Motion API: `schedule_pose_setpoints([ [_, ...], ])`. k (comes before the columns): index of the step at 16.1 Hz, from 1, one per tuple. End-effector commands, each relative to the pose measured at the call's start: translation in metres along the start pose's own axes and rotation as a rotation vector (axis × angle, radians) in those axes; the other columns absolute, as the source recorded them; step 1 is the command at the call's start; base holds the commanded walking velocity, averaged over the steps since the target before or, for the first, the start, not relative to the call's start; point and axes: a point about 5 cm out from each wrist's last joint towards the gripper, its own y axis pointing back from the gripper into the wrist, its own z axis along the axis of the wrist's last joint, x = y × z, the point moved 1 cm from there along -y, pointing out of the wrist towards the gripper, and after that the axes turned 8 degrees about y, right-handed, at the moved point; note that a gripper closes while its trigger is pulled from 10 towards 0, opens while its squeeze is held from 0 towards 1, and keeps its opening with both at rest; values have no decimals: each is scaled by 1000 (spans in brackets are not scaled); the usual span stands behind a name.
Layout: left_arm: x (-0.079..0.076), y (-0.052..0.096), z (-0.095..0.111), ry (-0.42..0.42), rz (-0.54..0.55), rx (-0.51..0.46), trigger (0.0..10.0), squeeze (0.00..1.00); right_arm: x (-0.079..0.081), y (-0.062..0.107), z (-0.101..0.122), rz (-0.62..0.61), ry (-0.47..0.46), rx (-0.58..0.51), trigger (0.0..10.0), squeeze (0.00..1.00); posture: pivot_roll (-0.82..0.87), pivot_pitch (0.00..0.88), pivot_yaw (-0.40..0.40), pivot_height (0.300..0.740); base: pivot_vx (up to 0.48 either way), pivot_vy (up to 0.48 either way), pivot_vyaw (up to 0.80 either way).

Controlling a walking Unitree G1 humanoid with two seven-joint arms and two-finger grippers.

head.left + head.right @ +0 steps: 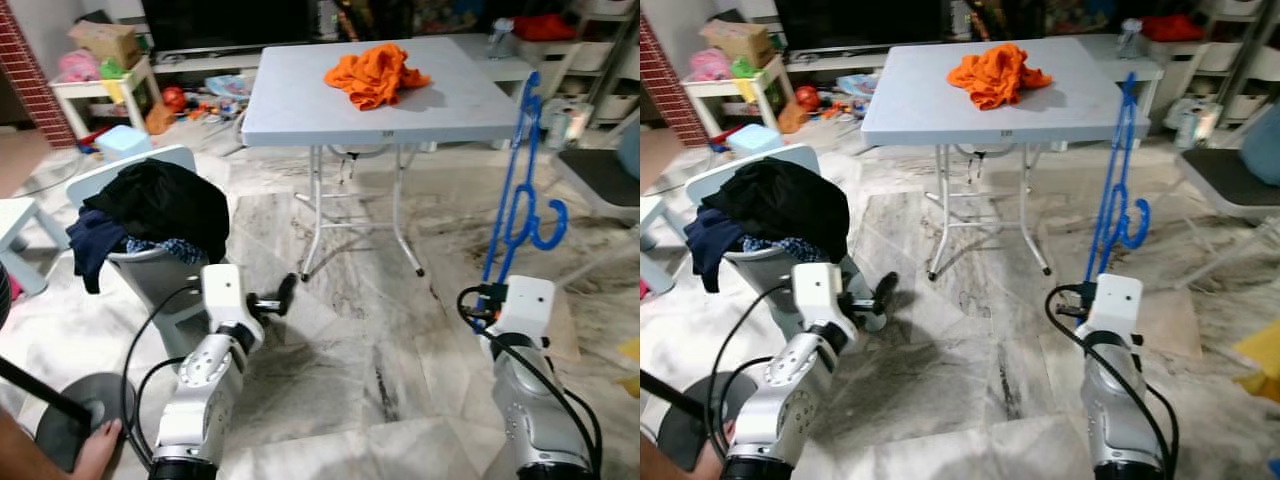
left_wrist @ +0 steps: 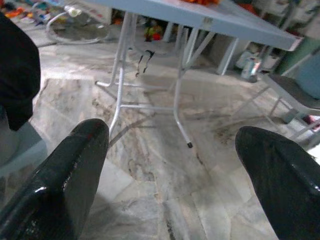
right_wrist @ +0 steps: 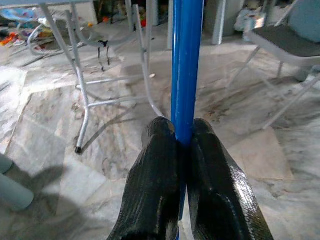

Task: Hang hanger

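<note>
**Blue hanger gripped upright, right of folding table**

Left eye view: right gripper (image 1: 487, 300) at lower right, clamped on blue hanger (image 1: 520, 190) rising toward upper right, just beside the corner of the grey folding table (image 1: 300, 105). Orange cloth (image 1: 375, 75) on tabletop, upper centre. At left, chair (image 1: 150, 270) piled with dark clothes (image 1: 150, 215). Left gripper (image 1: 282, 295) at lower centre-left, empty, well above marble floor (image 1: 360, 350). Person's foot (image 1: 98, 448) at bottom left on a round black base (image 1: 70, 420).

Left wrist view: fingers (image 2: 65, 175) spread wide apart, nothing between; table legs (image 2: 120, 75) ahead.

Right wrist view: fingertips (image 3: 160, 165) pinched tight on the hanger shaft (image 3: 186, 70); table legs and a grey chair seat (image 3: 287, 42) behind.
</note>
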Motion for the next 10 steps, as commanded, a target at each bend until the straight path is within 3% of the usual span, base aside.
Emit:
schedule_pose_setpoints([
  [1, 5, 3, 7, 9, -15, -32, 10000, 0, 11, -1, 6, 32, -6, -29, 10000, 0, -115, 0, 15, 740, 0, 0, 0],
  [7, 2, 4, 5, 31, -48, -22, 10000, 0, 14, -3, 7, 63, -17, -17, 10000, 0, -114, 0, 8, 740, 0, 0, 0],
  [10, 3, 5, 5, 36, -55, -25, 10000, 0, 12, -3, 6, 72, -4, -20, 10000, 0, -113, 0, 7, 740, 84, 0, -531],
])
